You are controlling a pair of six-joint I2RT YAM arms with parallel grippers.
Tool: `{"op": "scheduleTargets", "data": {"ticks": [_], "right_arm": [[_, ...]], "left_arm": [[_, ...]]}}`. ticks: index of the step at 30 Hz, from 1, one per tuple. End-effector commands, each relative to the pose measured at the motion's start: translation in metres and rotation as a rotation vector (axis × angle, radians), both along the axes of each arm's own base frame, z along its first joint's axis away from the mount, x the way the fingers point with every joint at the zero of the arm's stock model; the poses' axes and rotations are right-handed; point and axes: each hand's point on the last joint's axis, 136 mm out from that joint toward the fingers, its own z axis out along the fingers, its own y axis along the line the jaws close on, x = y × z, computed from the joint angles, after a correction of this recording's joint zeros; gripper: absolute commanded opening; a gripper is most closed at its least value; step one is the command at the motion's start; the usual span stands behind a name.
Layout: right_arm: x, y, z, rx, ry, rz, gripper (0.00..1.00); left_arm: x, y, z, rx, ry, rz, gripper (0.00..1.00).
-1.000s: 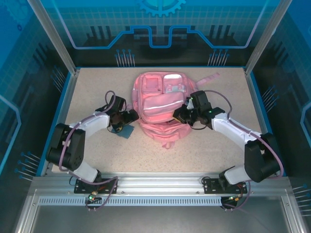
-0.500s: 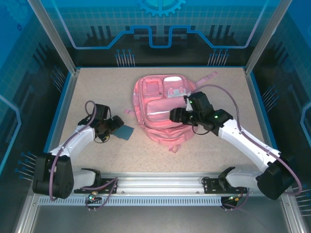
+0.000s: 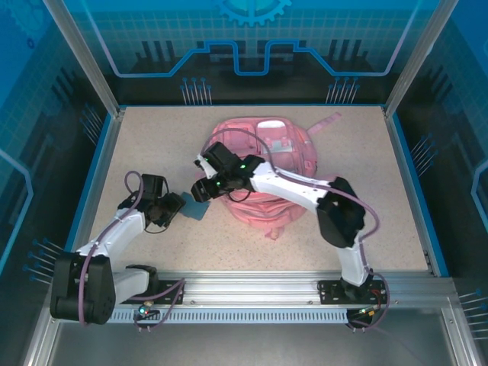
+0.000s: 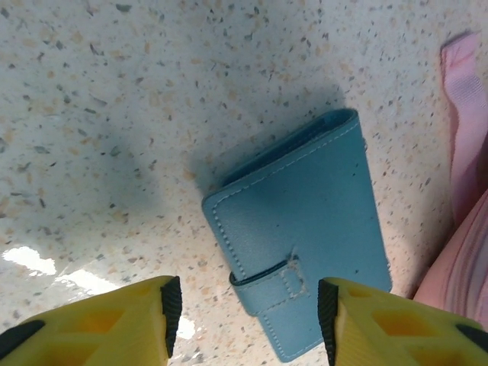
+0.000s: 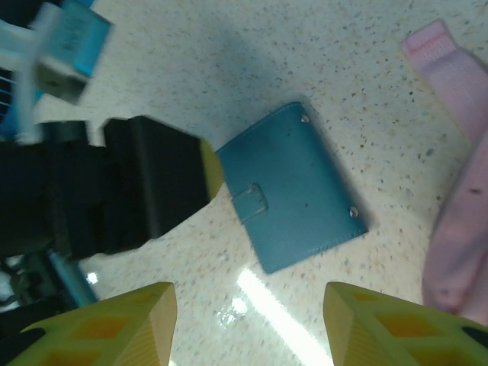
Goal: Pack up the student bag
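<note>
The student bag (image 3: 284, 142), a pink soft backpack, lies at the table's middle back; its edge shows in the left wrist view (image 4: 467, 252) and the right wrist view (image 5: 462, 244). A flat blue wallet (image 3: 200, 210) lies on the table just left of the bag. My left gripper (image 3: 178, 206) is open and low beside it, the strap end of the wallet (image 4: 301, 240) lying between its yellow fingers (image 4: 114, 324) untouched. My right gripper (image 3: 204, 188) reaches over the bag's left side and hovers open above the wallet (image 5: 293, 194), holding nothing.
The right arm (image 3: 297, 187) lies across the front of the bag. A pink strap (image 3: 326, 122) trails off the bag's far right corner. The left gripper's black body (image 5: 145, 187) sits right beside the wallet. Blue walls (image 3: 99, 164) rim the speckled table.
The right arm let go at the bag's right side, swung across it to the left and now hovers open over the wallet. The left gripper drew back towards the front left and narrowed its jaws.
</note>
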Motion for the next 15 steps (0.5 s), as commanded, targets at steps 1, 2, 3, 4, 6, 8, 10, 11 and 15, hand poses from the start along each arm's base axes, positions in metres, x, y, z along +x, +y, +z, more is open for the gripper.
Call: {"op": "scheduleTargets", "data": {"ticks": [1, 2, 3, 4, 6, 8, 10, 11, 15], "right_arm": [[0.003, 0.014, -0.018, -0.064, 0.014, 0.051, 0.53], [0.008, 0.017, -0.03, -0.09, 0.02, 0.047, 0.53], [0.012, 0.02, -0.039, -0.113, 0.017, 0.041, 0.53], [0.017, 0.022, -0.05, -0.138, 0.012, 0.034, 0.53], [0.026, 0.025, -0.072, -0.187, 0.015, 0.023, 0.53], [0.032, 0.028, -0.087, -0.216, 0.006, 0.023, 0.53], [0.037, 0.031, -0.098, -0.234, -0.001, 0.027, 0.53], [0.039, 0.032, -0.102, -0.238, 0.001, 0.031, 0.53], [0.034, 0.035, -0.121, -0.258, 0.047, 0.068, 0.53]], "left_arm": [[0.002, -0.005, -0.008, -0.049, 0.002, 0.005, 0.49], [0.003, -0.005, -0.01, -0.052, 0.005, 0.007, 0.47], [0.002, -0.006, -0.012, -0.057, 0.01, 0.006, 0.47], [0.003, -0.007, -0.014, -0.064, 0.01, 0.003, 0.45], [0.003, -0.009, -0.017, -0.074, 0.017, 0.002, 0.42], [0.004, -0.01, -0.021, -0.081, 0.022, -0.002, 0.39], [0.004, -0.011, -0.024, -0.082, 0.031, -0.003, 0.37], [0.003, -0.01, -0.026, -0.08, 0.037, -0.003, 0.36], [-0.001, -0.01, -0.035, -0.075, 0.066, -0.002, 0.3]]}}
